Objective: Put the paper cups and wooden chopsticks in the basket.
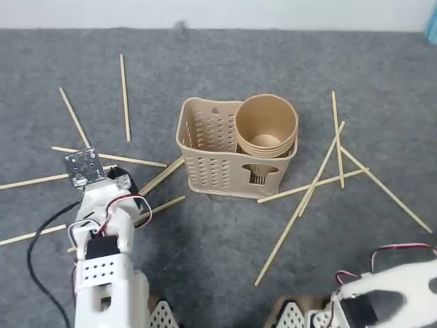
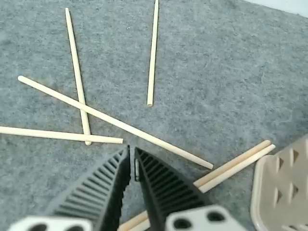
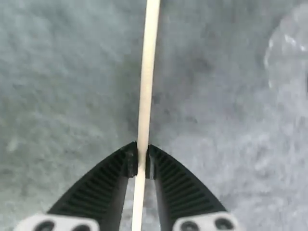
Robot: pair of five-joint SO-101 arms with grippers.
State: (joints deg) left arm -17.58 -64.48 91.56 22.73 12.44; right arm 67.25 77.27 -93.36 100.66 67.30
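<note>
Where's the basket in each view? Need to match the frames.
High view: basket mid-table, paper cups stacked in one end.
Left wrist view: its perforated corner at the frame's edge, past the chopstick pair.
Right wrist view: can't make it out; right tool shut on a chopstick over grey mat.
Shared landmark: that chopstick pair, side by side, pointing at the basket's corner.

No text, number, brand or sign can be read on anything here. The small circuit board (image 1: 85,166) carries pale specks that may be print, but they are too small to make out. Through the cut-out in the basket (image 1: 205,164) wall, thin dark lines low on the cups (image 1: 266,123) perhaps form a barcode. No digits can be read there.
</note>
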